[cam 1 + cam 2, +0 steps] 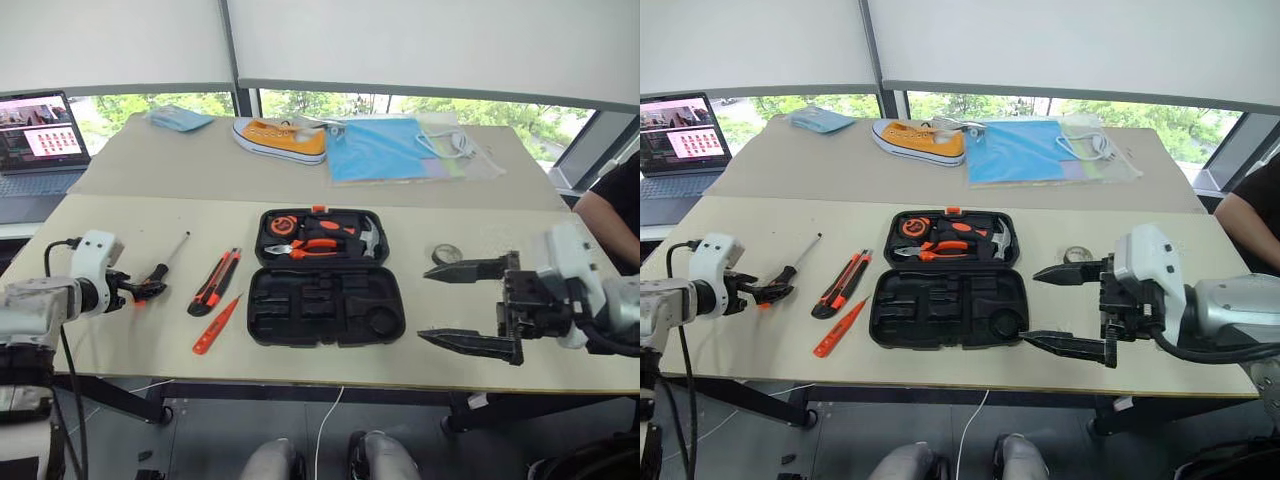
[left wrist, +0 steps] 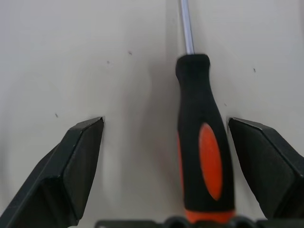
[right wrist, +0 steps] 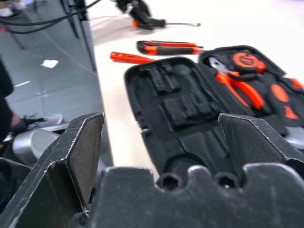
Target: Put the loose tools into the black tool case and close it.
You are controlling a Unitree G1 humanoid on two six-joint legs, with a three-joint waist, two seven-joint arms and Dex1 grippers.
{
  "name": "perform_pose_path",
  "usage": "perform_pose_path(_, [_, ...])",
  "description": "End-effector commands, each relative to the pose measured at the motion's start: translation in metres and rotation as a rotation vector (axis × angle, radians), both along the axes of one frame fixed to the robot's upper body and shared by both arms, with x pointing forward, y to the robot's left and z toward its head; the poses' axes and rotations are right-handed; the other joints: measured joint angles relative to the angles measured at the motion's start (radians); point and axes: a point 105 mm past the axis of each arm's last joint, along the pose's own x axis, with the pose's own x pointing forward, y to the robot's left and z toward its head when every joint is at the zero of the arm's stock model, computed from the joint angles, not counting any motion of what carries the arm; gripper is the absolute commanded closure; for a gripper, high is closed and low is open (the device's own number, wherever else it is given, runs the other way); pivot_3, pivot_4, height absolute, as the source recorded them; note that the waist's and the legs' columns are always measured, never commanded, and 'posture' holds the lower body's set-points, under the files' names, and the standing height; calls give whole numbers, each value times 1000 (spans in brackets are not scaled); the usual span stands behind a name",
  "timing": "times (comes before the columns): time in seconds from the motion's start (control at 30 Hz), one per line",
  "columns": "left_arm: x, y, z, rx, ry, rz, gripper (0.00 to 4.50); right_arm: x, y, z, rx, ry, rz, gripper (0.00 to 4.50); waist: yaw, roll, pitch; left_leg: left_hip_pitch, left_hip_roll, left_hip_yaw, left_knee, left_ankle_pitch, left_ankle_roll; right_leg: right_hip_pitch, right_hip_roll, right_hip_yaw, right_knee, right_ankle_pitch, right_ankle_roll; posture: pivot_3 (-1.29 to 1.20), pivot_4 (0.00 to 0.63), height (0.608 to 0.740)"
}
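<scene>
Between your two hands the black tool case lies open on the tabletop, and almost nothing of the task is done yet. Its far half already carries the pliers, the hammer and the round tape measure, while the moulded slots of the near half are all vacant. Your left hand is released, its fingers wide apart, and the screwdriver lies on the tabletop between them, handle toward the hand, with no finger touching it as far as the wrist view shows. Just past that hand, toward the case, you find the utility knife and next to it the slim tester pen, both loose on the tabletop. Your right hand is also released and grasps nothing; it hovers beside the case, pointing toward it. Close behind its upper finger sits a small roll, which is probably the tape. I see one screwdriver only; I cannot say where a second one is. So all the loose tools are left to place, and after that the lid is to be shut and latched. No brand or label can be read on the case or the tools; the laptop screen is too small to read.
</scene>
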Motion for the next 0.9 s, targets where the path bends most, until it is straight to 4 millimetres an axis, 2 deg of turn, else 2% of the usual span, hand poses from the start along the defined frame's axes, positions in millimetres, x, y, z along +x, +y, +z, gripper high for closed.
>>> perform_pose_path(0.03, [4, -1, -10, 25, 32, -24, 780, 0, 6, 2, 0, -47, 16, 0, 2, 0, 0, 0, 0, 0, 0, 0, 0, 0, 0, 0, 0, 0, 0, 0, 150, 718])
perform_pose_path(0.13, [6, -3, -11, 17, 31, -42, 1765, 2, 8, 1, 2, -61, 7, 0, 2, 0, 0, 0, 0, 0, 1, 0, 0, 0, -1, 0, 1, -2, 3, 0, 150, 718])
perform_pose_path(0.2, [11, -3, -1, 14, -12, -48, 2470, 3, 6, 2, 5, -67, -10, 0, 2, 0, 0, 0, 0, 1, 2, 0, 0, 1, -2, 0, 1, -2, 3, 0, 150, 718])
perform_pose_path(0.23, [13, -3, 5, 10, -39, -56, 2869, 4, 5, 2, 6, -67, -20, 0, 2, 0, 0, 0, 0, 0, 2, 0, 0, 1, -2, 0, 1, -2, 3, 0, 150, 718])
perform_pose_path(0.3, [23, -17, 39, -24, -163, -149, 3532, 4, 1, -1, 2, -49, -46, 0, 2, 0, 0, 0, 0, 0, 2, 0, -1, 0, -2, 0, 2, -1, 3, 0, 150, 718])
perform_pose_path(0.4, [25, -59, 87, -7, -315, -443, 3574, -1, -5, -6, 2, -8, -73, 0, 7, -6, 3, -3, 0, -1, 4, 1, -1, -1, -2, -3, 2, -1, 3, 0, 150, 718])
perform_pose_path(0.47, [20, -95, 103, 12, -359, -679, 3574, -4, -7, -10, -1, 0, -94, 0, 10, -6, 3, -8, 1, -3, 7, 1, -1, -2, -3, -7, 2, 3, -4, 0, 150, 718])
perform_pose_path(0.5, [18, -113, 105, 13, -349, -783, 3574, -4, -8, -11, -2, -3, -110, 0, 10, -6, 3, -9, 1, -3, 10, 1, -1, -2, -4, -8, 2, 3, -5, 0, 150, 718])
perform_pose_path(0.57, [18, -141, 103, 26, -315, -933, 3575, -4, -10, -13, -4, -14, -138, 0, 9, -5, 3, -10, 0, -2, 13, 1, -1, 1, -5, -11, 1, 3, -4, 0, 150, 718])
perform_pose_path(0.67, [20, -182, 87, 96, -242, -1129, 3575, -4, -11, -16, 2, -21, -175, 0, 6, -5, 3, -9, -1, -1, 13, 1, -1, 3, -6, -11, 0, 2, -1, 0, 150, 718])
perform_pose_path(0.7, [22, -190, 83, 112, -229, -1165, 3575, -4, -11, -16, 3, -23, -183, 0, 5, -5, 3, -9, -1, -1, 14, 1, 0, 3, -6, -11, 0, -1, 4, 0, 150, 718])
perform_pose_path(0.8, [31, -213, 68, 148, -187, -1228, 3575, -5, -12, -17, 11, -26, -211, 0, -2, -6, 4, -10, 0, -1, 15, 2, 1, 2, -4, -11, 1, -1, 5, 0, 150, 718])
perform_pose_path(0.9, [36, -228, 56, 193, -153, -1275, 3575, -7, -12, -18, 13, -28, -228, 0, -7, -7, 4, -10, 3, -1, 16, 5, 6, 2, -2, -11, 2, -1, 5, 0, 150, 718])
